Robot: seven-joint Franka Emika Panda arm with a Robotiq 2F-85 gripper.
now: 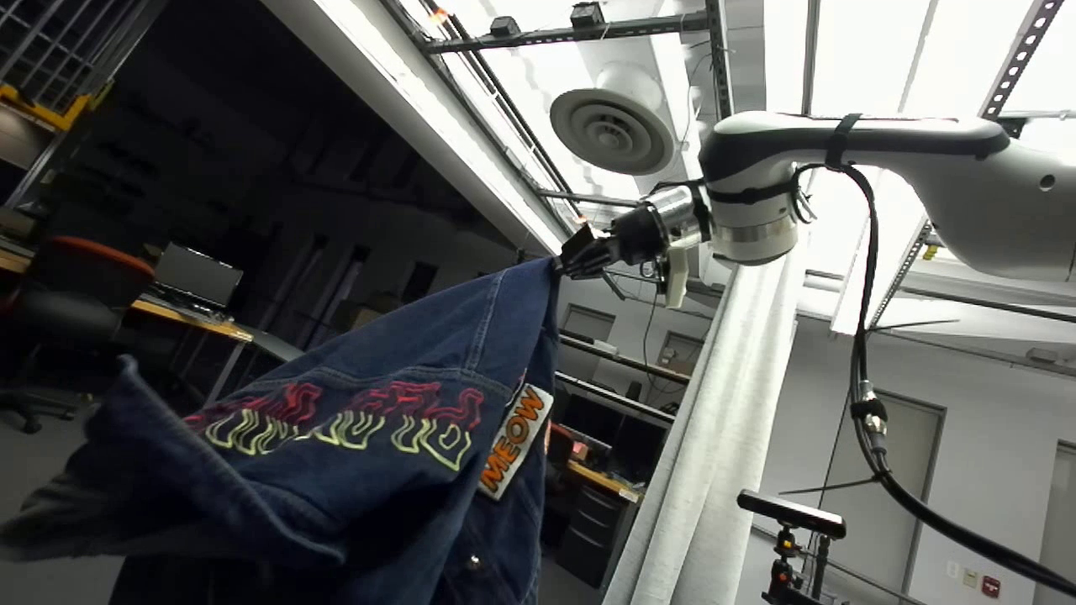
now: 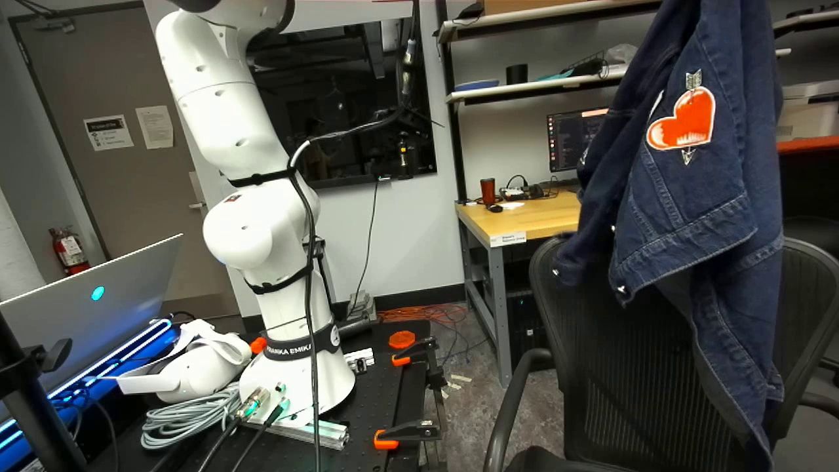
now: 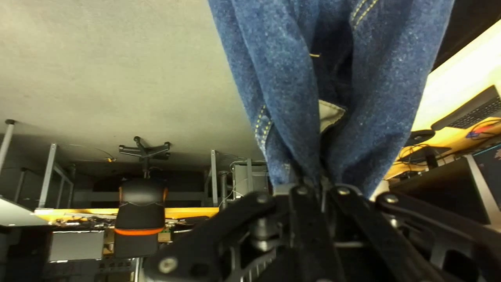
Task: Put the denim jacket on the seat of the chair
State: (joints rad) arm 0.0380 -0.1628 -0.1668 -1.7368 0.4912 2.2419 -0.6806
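Observation:
The denim jacket [image 1: 378,487] is dark blue with red and yellow embroidery and an orange MEOW patch. My gripper [image 1: 561,265] is shut on its upper edge, and the cloth hangs below. In the wrist view, the gripper [image 3: 321,184] pinches bunched denim jacket [image 3: 289,78]. In an exterior view, the denim jacket [image 2: 708,190] hangs before the mesh backrest of a black chair [image 2: 623,373]; whether they touch cannot be told. Only a bit of the chair's seat shows at the bottom edge. The gripper is above that view's frame.
A black robot table [image 2: 380,406] holds a laptop [image 2: 98,288], a headset [image 2: 196,367] and cables. A wooden desk [image 2: 524,219] stands behind the chair. A camera on a stand [image 1: 790,512] stands below the arm. Another chair with orange trim [image 3: 141,211] is at a far desk.

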